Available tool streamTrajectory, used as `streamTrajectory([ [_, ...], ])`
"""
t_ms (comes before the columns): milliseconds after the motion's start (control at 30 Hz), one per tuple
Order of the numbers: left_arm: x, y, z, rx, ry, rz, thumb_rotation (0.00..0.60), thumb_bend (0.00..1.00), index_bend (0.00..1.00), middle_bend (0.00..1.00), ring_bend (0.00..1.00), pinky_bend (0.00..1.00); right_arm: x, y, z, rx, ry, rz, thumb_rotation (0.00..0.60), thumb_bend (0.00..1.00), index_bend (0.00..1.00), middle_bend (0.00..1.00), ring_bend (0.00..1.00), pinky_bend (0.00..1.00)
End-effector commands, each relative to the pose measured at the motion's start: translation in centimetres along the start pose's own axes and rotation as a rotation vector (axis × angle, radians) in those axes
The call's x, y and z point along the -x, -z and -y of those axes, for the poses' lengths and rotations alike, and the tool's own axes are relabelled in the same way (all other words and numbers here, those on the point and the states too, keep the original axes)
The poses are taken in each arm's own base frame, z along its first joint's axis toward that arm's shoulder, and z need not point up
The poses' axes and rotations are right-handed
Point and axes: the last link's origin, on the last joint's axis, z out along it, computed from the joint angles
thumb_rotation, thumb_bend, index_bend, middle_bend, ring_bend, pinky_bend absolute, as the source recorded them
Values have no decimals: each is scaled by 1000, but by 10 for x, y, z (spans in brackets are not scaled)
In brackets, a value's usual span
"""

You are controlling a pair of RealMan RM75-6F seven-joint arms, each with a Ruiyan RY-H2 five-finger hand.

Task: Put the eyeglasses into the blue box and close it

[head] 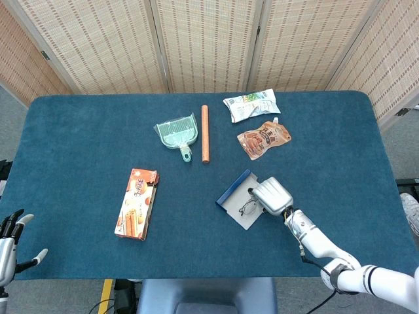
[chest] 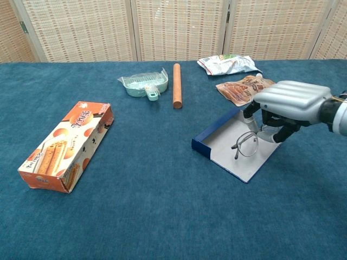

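My right hand (chest: 290,103) pinches the eyeglasses (chest: 246,144); they hang just below its fingers, over the open blue box (chest: 227,145). Left hand (head: 8,241) open, holding nothing.

Bright even light, soft shadows; sharp focus

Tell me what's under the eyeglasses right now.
The open blue box lies under the eyeglasses, which the right hand holds. The hand covers part of the box.

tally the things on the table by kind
boxes: 2, blue box and biscuit box
snack pouches: 2, white and orange
eyeglasses: 1, held by the right hand
dustpan: 1
wooden rod: 1
total: 7
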Motion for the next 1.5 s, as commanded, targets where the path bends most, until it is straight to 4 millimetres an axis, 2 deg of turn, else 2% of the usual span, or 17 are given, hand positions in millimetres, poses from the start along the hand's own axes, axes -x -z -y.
streamTrajectory([
  [33,-1,0,0,-2,-2,-1,600,187,233,137,147,238,2,-20,6,-6,-22,-5,600,482,689,994,1000,991],
  [100,-2,1,0,-3,-2,-4,600,187,233,137,148,238,3,-26,9,-5,-20,-18,600,482,636,989,1000,990],
  [200,-2,1,1,-7,-3,-3,600,186,233,137,147,238,3,-31,12,-2,-21,-43,600,467,388,977,1000,991],
  [233,-2,2,1,-8,-4,-3,600,186,233,137,147,238,3,-31,13,-1,-25,-49,600,438,297,974,1000,991],
  [333,-2,2,3,-13,-3,-3,600,186,233,137,147,238,2,-30,12,11,-38,-69,600,303,104,965,1000,990],
  [433,-1,3,2,-16,3,-2,600,186,232,137,147,238,1,-28,9,24,-58,-80,600,263,17,959,1000,991],
  [733,0,2,1,-8,0,2,600,187,233,137,147,238,3,-17,0,41,-31,-61,600,235,0,955,1000,991],
  [833,1,1,-2,-1,4,5,600,187,233,137,147,238,8,-16,-4,55,-25,-40,600,111,0,945,1000,991],
  [933,3,1,-3,2,6,10,600,186,233,137,147,238,10,-19,-7,75,-12,-36,600,53,0,945,1000,991],
  [1167,2,1,-3,-1,4,8,600,187,233,137,147,238,11,-37,-6,101,10,-15,600,57,0,945,1000,991],
  [1500,2,2,1,-12,-2,9,600,187,233,137,147,238,0,-75,5,125,38,-45,600,114,0,948,1000,991],
])
